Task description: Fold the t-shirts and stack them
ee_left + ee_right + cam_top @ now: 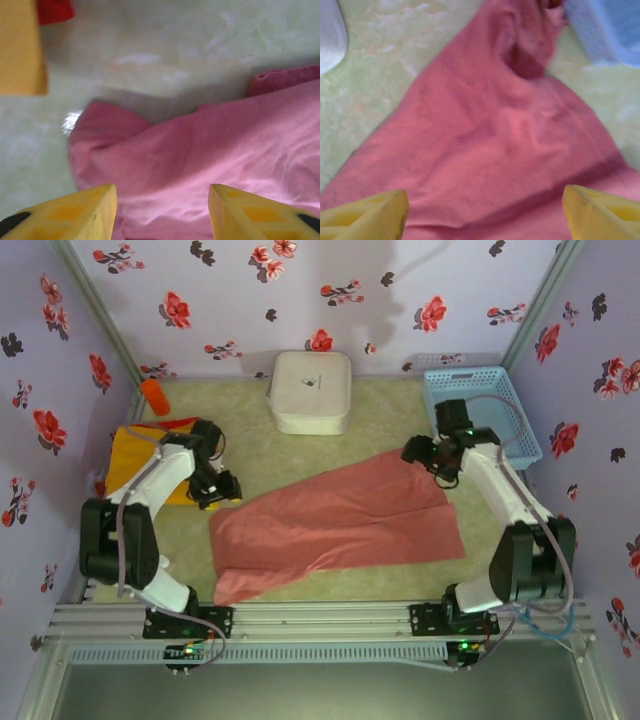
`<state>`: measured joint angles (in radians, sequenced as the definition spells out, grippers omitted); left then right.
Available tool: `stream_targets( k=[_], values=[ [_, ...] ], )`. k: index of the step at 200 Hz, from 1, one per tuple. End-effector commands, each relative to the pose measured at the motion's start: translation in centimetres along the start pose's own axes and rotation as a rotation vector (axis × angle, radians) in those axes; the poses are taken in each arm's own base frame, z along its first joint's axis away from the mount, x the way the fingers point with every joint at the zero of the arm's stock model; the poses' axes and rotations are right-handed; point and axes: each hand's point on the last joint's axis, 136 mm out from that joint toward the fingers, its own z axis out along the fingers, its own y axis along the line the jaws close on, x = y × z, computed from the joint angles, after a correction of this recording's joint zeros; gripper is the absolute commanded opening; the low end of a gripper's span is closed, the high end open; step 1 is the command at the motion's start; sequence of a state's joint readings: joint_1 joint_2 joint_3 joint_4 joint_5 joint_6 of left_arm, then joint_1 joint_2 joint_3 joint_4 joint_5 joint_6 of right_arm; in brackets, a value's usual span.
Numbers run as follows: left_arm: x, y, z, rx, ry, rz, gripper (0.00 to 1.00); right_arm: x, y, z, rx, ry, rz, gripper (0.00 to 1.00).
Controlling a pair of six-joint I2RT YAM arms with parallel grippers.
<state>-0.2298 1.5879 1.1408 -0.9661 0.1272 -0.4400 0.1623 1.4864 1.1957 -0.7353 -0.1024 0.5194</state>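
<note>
Your pink t-shirt point(340, 520) lies spread across the middle of the surface point(300, 455), your left gripper point(161, 192) released over its left edge, your right gripper point(485, 192) released wide above its far right corner, a yellow t-shirt point(135, 455) at far left.

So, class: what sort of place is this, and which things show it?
Likely a robot test booth, not a home: two black-and-white robot arms bolted to a metal rail, flowered wallpaper panels enclosing a small table, and a dusty salmon-pink cloth t-shirt laid out.
</note>
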Motion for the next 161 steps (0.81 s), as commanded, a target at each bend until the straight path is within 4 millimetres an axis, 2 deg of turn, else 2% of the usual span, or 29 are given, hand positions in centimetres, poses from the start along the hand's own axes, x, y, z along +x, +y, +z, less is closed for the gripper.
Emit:
stream_targets(
  k=[1, 27, 55, 77, 97, 130, 161],
  values=[
    [-1.6, -0.8, 0.8, -0.043, -0.036, 0.068, 0.52, -1.7, 2.9, 1.8, -0.037, -0.016, -0.037, 0.81],
    [-2.2, -2.1, 2.9, -0.051, -0.013, 0.093, 0.52, -2.1, 4.1, 4.8, -0.013, 0.031, -0.053, 0.81],
    [-2.2, -4.1, 4.4, -0.072, -0.007, 0.168, 0.51, -2.3, 4.0, 7.5, 0.008, 0.06, -0.049, 0.83],
    [-1.3, -5.6, 5.9, -0.088, 0.03, 0.208, 0.51, -2.0, 3.5, 9.2, 0.037, 0.084, -0.053, 0.83],
    [-0.2, -6.5, 7.0, -0.095, 0.055, 0.23, 0.5, -1.9, 2.4, 10.2, 0.097, 0.102, -0.066, 0.84],
    [1.2, -7.1, 8.2, -0.097, 0.07, 0.236, 0.47, -3.2, 0.5, 10.9, 0.213, 0.073, -0.091, 0.85],
    [2.2, -6.6, 9.7, -0.129, 0.1, 0.243, 0.41, -4.1, 0.8, 12.3, 0.23, 0.084, -0.103, 0.83]
  ],
)
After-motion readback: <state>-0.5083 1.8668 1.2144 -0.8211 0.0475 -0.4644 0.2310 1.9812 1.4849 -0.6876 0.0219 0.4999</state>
